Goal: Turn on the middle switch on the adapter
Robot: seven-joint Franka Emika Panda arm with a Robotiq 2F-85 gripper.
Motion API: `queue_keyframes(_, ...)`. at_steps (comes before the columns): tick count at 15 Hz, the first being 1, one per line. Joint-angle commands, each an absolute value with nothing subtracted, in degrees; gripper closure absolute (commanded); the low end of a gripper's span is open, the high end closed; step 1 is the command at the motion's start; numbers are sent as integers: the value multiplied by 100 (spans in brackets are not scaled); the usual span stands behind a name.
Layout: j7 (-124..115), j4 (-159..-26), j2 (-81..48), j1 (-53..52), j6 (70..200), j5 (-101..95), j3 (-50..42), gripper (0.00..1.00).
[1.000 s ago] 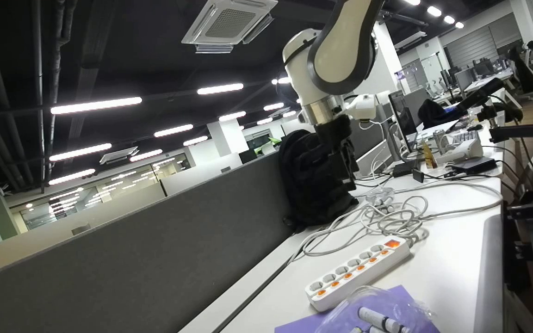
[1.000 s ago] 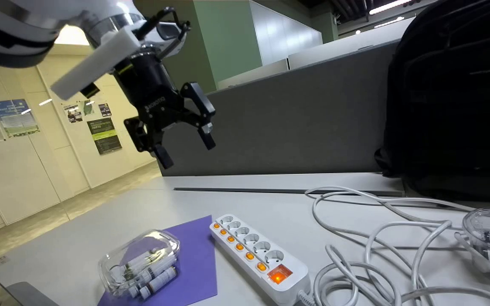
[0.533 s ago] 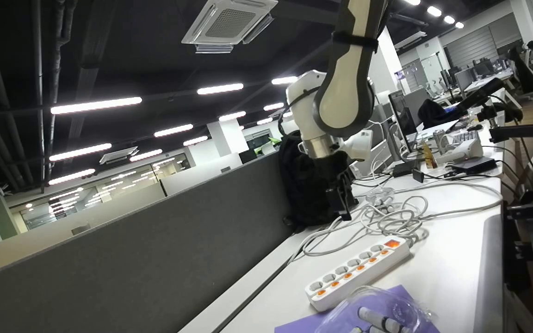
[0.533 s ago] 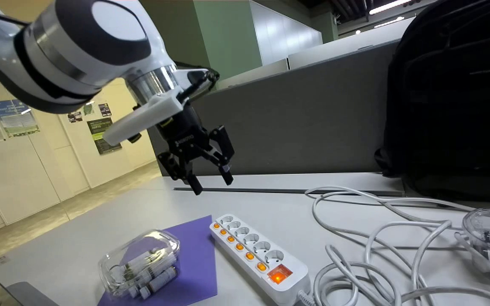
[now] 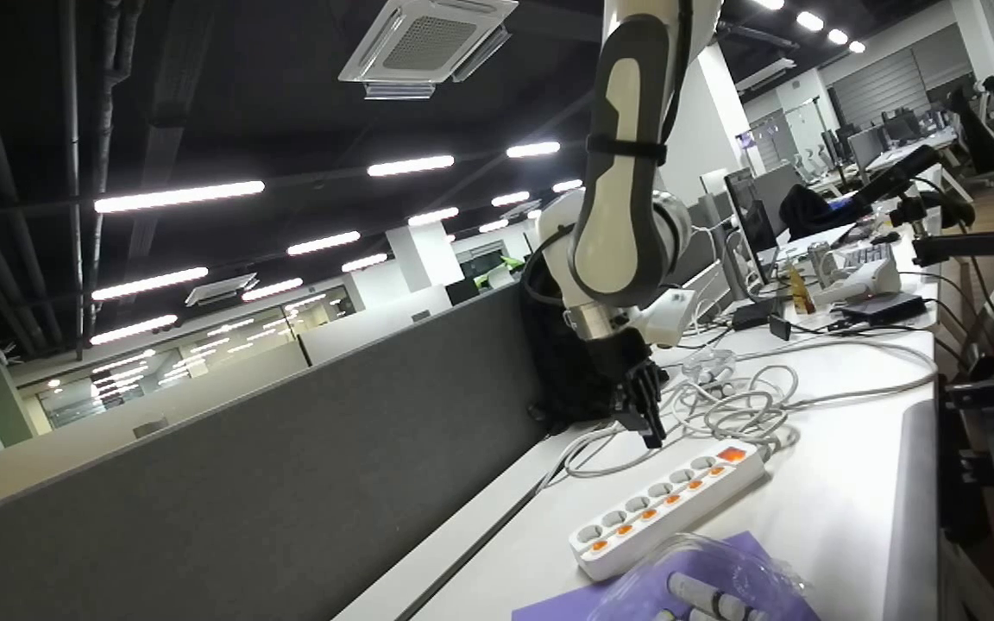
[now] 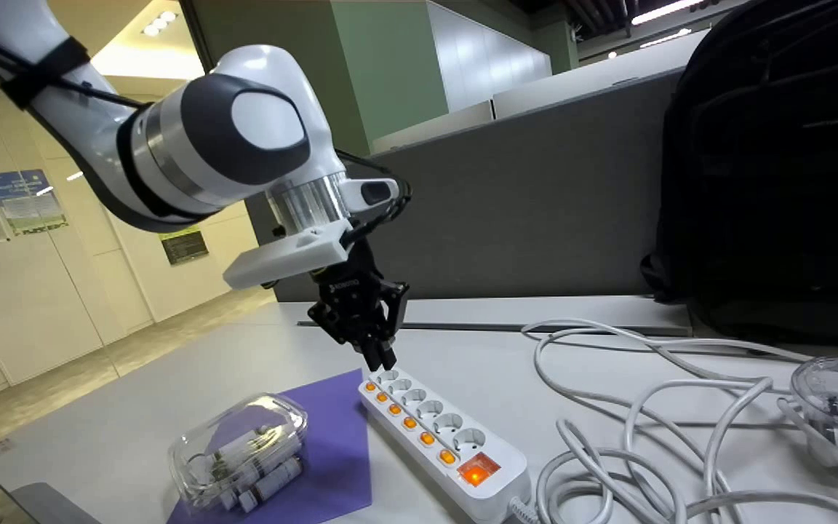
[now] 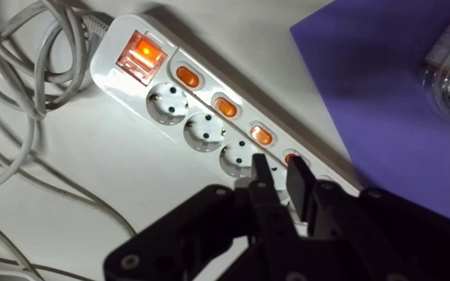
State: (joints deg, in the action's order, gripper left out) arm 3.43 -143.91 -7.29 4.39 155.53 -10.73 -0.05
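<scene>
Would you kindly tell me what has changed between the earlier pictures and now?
In both exterior views the gripper has come down toward the adapter, and its fingers have drawn closer together, leaving a narrow gap between them. Nothing was taken hold of or let go. The adapter, the purple sheet, the clear container on it and the white cables stayed as they were.

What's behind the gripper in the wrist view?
Part of the adapter: a socket shows partly between the fingertips; the gripper hides most of the adapter beyond them.
</scene>
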Motion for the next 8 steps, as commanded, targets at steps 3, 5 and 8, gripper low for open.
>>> queue_keyframes(3, 796, -14042, -1248, 446, 15490, -283, 17, 100)
queue_keyframes(5, 739, -14181, -1164, 381, 15541, -379, -49, 99)
queue_keyframes(8, 784, -14113, -1250, 390, 15541, -320, -41, 99)
